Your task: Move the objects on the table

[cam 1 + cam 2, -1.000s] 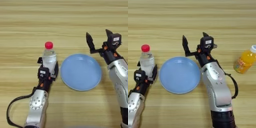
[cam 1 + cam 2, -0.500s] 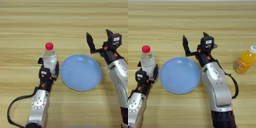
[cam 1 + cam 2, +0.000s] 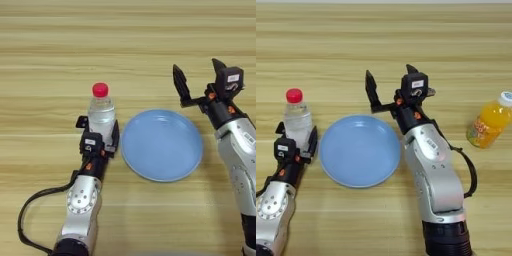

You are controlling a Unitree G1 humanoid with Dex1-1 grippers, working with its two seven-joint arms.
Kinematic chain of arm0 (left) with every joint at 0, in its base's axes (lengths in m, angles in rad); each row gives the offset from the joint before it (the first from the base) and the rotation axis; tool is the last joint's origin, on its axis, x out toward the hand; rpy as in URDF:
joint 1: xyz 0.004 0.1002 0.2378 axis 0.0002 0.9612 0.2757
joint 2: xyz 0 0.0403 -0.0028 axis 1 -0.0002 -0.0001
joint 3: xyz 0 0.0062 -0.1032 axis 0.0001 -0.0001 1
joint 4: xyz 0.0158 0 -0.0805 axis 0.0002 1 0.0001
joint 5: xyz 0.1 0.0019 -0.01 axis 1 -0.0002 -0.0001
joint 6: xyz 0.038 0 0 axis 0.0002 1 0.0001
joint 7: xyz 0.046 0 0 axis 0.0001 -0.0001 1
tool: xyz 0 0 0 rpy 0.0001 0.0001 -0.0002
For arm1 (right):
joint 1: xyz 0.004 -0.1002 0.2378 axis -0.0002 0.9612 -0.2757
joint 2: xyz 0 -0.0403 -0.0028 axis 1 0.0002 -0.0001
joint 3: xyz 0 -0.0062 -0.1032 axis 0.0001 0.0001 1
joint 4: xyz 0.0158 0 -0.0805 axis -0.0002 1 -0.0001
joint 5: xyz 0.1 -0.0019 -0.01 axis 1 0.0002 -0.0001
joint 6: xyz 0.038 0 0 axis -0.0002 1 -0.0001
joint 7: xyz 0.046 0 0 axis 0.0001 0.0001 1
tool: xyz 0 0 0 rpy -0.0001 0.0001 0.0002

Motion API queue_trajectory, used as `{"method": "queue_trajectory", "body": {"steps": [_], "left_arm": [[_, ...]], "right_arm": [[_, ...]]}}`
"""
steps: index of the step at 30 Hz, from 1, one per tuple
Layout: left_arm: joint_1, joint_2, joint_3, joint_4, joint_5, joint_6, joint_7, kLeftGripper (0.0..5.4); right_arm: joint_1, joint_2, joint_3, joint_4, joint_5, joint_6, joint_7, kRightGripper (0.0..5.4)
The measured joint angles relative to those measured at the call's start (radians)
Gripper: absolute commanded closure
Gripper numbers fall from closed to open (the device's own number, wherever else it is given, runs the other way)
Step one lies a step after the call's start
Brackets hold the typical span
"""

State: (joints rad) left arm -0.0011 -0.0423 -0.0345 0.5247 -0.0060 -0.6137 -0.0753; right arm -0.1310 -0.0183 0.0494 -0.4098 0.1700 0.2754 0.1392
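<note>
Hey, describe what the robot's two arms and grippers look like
Both arms are silver-grey metal shells with black sections. Each gripper, left and right, has two black fingers on a black wrist block with small orange-red accents and a white label. A black cable loops out beside the left arm; another runs along the right forearm, which carries a white sticker. The right arm's base is a ribbed black cylinder.

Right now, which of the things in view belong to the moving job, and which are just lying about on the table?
Part of the job:
- clear plastic bottle with a red cap, standing between the left gripper's black fingers
- orange drink bottle with a white cap, standing alone at far right
- right gripper, jaws open, beyond the plate

Just lying about:
- round light-blue plate, nothing on it
</note>
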Motion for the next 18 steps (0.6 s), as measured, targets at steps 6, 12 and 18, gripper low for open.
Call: {"method": "queue_trajectory", "body": {"steps": [6,12,18], "left_arm": [[-0.001,-0.001,0.000,0.001,0.002,0.000,0.004,1.89],[-0.003,-0.002,-0.001,0.005,0.018,0.006,0.022,1.31],[-0.004,-0.003,0.000,0.009,0.039,0.007,0.033,0.70]], "right_arm": [[0.000,-0.001,0.000,0.000,0.000,0.000,0.000,0.00],[0.000,-0.001,0.000,0.000,0.000,0.000,0.000,0.00],[0.000,-0.002,0.000,0.000,0.000,0.000,0.001,0.00]]}}
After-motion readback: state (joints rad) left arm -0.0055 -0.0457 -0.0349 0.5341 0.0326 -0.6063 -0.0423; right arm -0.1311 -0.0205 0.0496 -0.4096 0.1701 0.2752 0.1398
